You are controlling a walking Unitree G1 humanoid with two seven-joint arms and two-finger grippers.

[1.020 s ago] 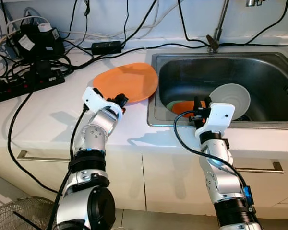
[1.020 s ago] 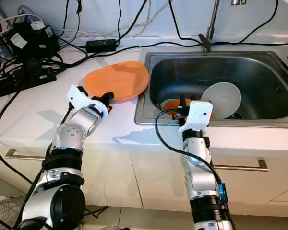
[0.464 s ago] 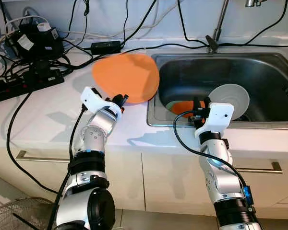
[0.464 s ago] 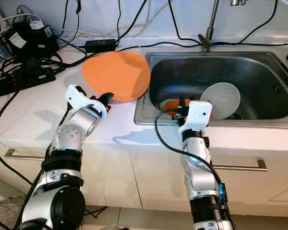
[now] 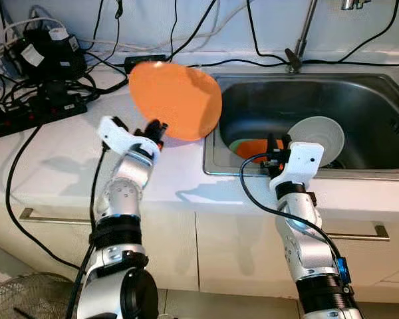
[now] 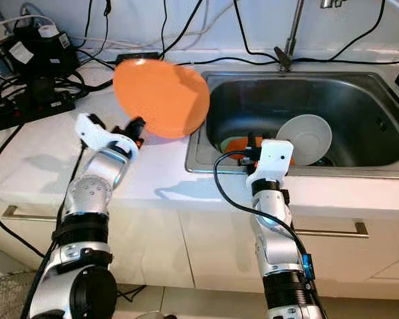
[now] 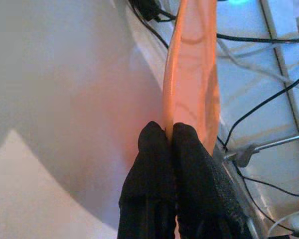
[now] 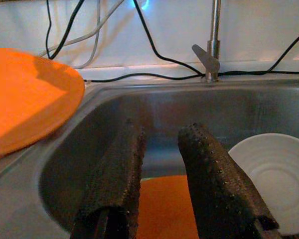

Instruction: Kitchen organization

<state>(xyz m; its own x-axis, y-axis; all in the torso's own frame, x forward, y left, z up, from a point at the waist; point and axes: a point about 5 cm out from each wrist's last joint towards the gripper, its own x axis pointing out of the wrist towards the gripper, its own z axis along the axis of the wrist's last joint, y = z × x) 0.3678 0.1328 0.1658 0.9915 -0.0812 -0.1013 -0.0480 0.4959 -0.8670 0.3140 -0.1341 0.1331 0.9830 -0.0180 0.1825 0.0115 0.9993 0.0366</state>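
The left tool (image 5: 154,127) is clamped on the rim of the orange plate (image 5: 176,100), held tilted above the white worktop (image 5: 60,156) beside the sink (image 5: 216,143) edge. The right tool (image 8: 159,174), fingers apart, hangs over the sink's near edge, to the left of a white bowl (image 5: 317,136).

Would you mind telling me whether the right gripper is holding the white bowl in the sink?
No, the right gripper hovers with its jaws open and empty above the sink, while the white bowl rests apart inside it.
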